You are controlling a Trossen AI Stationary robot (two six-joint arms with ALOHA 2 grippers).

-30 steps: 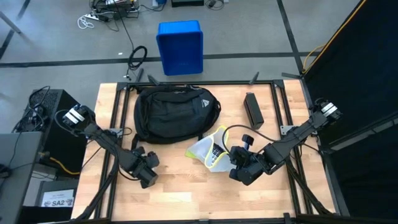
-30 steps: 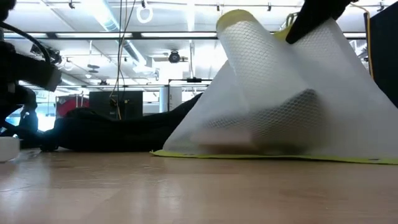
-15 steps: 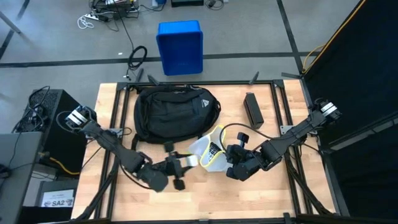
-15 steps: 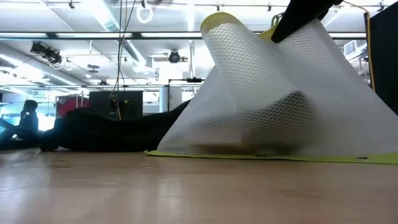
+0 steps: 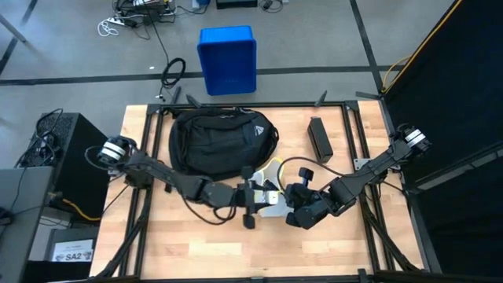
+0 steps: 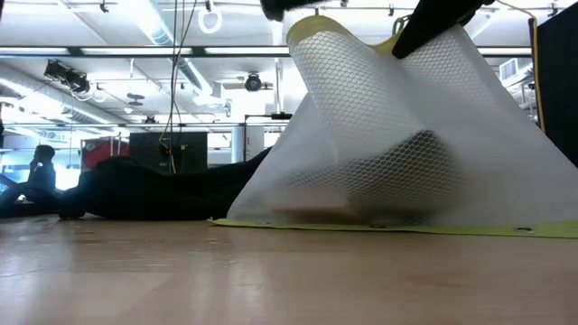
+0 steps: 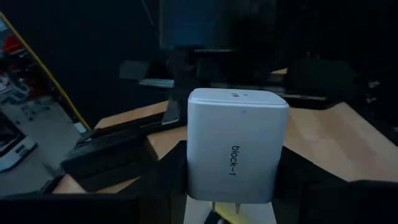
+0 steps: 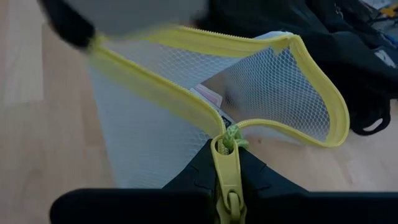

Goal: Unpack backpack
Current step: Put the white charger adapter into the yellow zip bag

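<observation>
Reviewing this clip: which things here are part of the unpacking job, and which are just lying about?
Part of the job:
- backpack
- mesh pouch, held up by the right gripper at its zip
- white charger block, held in the left gripper

Lying about:
- blue bin on the floor
- black box on the table

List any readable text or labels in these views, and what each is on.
"block-1": printed on the white charger block held in the left gripper.
"SA2": on a small label on the equipment left of the table.
Pale triangular logo on the backpack: no lettering legible.
Card inside the mesh pouch: print too blurred to read.
</observation>
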